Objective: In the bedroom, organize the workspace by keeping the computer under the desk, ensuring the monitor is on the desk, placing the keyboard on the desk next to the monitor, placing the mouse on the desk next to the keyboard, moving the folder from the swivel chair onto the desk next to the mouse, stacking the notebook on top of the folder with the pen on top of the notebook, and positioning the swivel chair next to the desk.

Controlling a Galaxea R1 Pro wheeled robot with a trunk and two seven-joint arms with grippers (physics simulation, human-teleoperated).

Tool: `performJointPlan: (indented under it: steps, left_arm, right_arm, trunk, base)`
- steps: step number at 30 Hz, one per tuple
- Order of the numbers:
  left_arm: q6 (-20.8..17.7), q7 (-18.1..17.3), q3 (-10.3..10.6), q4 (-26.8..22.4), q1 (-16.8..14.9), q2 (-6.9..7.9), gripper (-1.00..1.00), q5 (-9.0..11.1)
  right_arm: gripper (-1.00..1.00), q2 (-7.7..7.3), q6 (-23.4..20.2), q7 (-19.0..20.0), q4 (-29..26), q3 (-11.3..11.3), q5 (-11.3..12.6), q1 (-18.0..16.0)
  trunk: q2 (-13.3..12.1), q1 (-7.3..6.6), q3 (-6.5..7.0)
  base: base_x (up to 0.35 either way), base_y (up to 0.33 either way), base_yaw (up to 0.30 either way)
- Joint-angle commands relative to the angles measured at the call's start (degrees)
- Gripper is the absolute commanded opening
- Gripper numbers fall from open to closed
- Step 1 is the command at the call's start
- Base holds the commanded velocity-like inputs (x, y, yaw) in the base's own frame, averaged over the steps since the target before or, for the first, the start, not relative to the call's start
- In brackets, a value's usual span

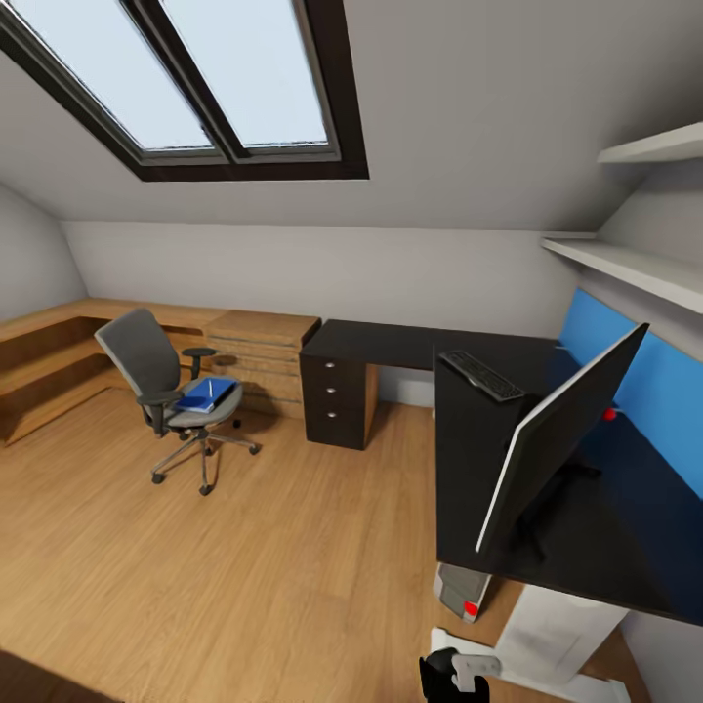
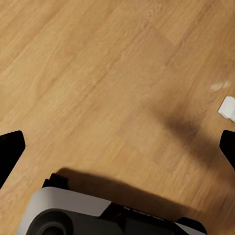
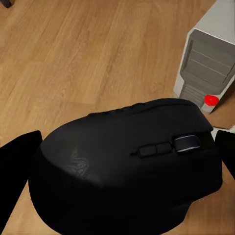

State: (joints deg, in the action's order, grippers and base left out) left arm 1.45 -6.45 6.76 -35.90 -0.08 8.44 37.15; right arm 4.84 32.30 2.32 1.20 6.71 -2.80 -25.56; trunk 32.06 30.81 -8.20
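Note:
My right gripper (image 3: 122,161) is shut on the black mouse (image 3: 127,161), held above the wooden floor; this gripper (image 1: 452,679) shows at the head view's lower edge. The silver computer (image 1: 461,591) with its red dot stands under the black desk (image 1: 391,347); it appears as the computer (image 3: 208,63) just beyond the mouse. The monitor (image 1: 557,430) and, beyond it, the keyboard (image 1: 481,375) are on the desk. The swivel chair (image 1: 161,386) stands away at the left with the blue folder (image 1: 207,394) and a pale pen (image 1: 210,387) on its seat; the notebook cannot be told apart there. My left gripper (image 2: 117,147) is open over bare floor.
Light wooden cabinets (image 1: 259,351) and a low wooden bench run along the back wall at the left. The desk's black drawer unit (image 1: 337,400) and white leg (image 1: 557,625) stand on the floor. Wall shelves (image 1: 625,264) hang above the blue back panel (image 1: 664,381).

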Motion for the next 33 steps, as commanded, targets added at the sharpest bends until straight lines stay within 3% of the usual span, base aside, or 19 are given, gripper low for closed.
performJointPlan:
  steps: [1,33]
  left_arm:
    - [0.3,0.0,0.3,0.0,0.0,0.08,1.00,0.6]
    - [0.6,0.8,0.3,0.0,0.0,-0.01,1.00,0.6]
  right_arm:
    - [-1.00,-0.04,0.3,0.3,0.1,0.5,-0.3,-0.1]
    - [-1.00,-0.20,0.3,0.3,0.0,0.5,-0.3,0.0]
  trunk:
    - [0.1,0.02,-0.10]
    - [0.1,0.02,-0.12]
  base:
    - [0.045,0.002,0.120]
    - [0.279,0.136,0.008]
